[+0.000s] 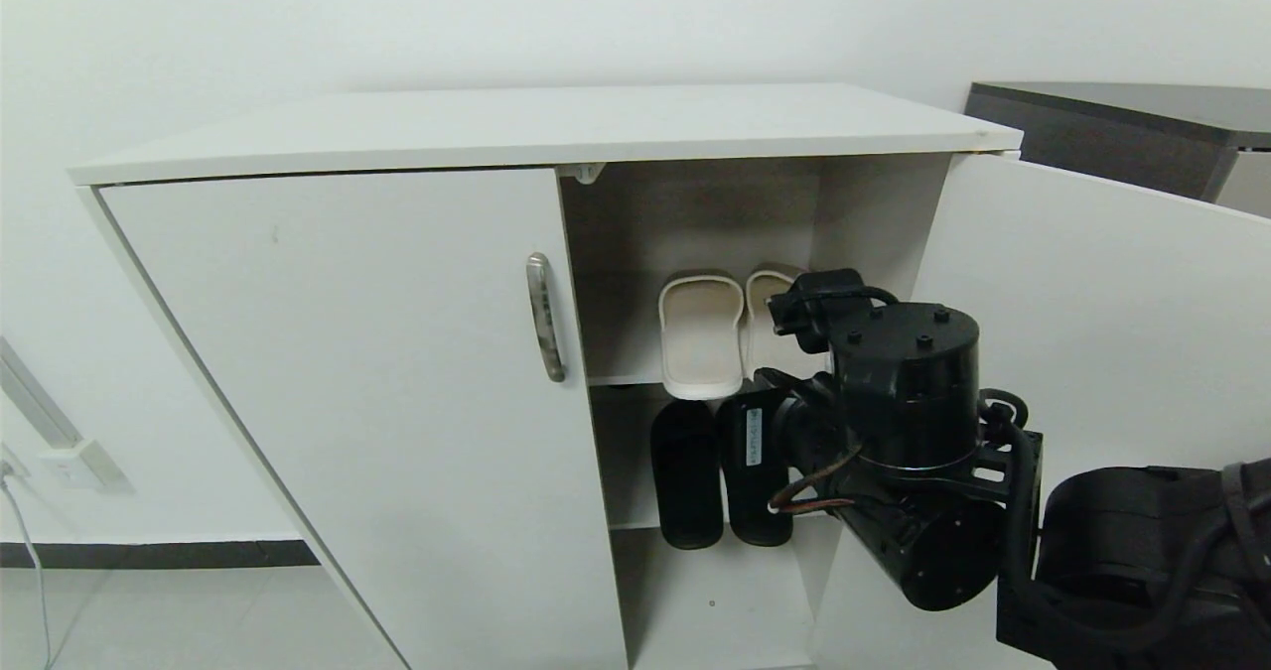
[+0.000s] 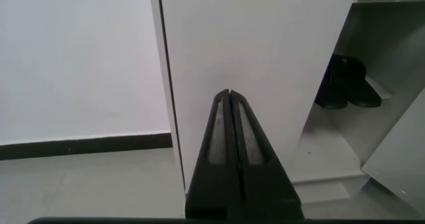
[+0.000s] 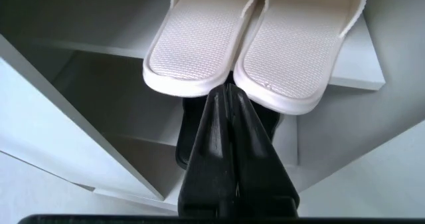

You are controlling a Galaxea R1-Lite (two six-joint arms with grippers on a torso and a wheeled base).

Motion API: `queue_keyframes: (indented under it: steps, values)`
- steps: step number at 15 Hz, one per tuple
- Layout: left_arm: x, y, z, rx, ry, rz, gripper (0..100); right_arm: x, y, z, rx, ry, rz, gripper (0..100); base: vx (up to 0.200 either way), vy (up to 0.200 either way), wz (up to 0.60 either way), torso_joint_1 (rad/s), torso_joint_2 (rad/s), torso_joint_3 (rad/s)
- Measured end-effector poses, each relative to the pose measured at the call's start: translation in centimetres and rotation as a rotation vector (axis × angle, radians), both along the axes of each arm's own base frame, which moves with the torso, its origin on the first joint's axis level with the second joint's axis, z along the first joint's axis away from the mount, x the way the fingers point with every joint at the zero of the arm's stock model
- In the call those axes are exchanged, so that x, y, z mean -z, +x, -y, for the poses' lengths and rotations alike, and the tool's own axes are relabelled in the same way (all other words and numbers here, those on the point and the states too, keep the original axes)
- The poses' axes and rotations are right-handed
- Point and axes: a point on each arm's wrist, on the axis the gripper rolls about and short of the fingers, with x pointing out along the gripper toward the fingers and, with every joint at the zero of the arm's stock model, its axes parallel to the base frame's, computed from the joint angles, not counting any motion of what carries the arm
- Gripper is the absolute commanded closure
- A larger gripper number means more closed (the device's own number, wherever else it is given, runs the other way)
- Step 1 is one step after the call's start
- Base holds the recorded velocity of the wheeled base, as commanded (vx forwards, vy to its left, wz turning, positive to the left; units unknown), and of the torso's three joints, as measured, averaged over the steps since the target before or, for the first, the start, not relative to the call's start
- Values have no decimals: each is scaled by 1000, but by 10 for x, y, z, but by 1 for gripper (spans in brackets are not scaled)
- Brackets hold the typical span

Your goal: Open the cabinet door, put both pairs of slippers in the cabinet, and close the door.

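On shelves of the cabinet (image 1: 536, 129) we log white slippers (image 1: 700, 342) above black slippers (image 1: 687, 471); door (image 1: 1092, 283) open, stiff, probably light-swinging, best pushed at its free edge; right claw (image 3: 229, 94), left claw (image 2: 230, 94) clenched empty.

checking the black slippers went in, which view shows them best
Head view: both black slippers lie side by side on the lower shelf, one partly behind the right arm. Left wrist view shows them far off; right wrist view, a sliver.

Right white slipper (image 1: 758, 340) and black slipper (image 1: 745, 501) partly behind right arm (image 1: 906, 392)
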Motion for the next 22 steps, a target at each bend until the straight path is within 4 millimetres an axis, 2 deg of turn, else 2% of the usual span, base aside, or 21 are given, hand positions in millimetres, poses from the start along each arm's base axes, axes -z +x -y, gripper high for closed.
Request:
queue_keyframes:
  steps: [5, 22]
  values:
    - [0, 0, 0, 0, -2, 0, 100, -2, -1, -1, -2, 8, 9, 100, 0, 0, 0, 0, 0, 0]
    - [0, 0, 0, 0, -1, 1, 100, 7, -3, 1, -15, -16, -11, 100, -200, 0, 0, 2, 3, 2]
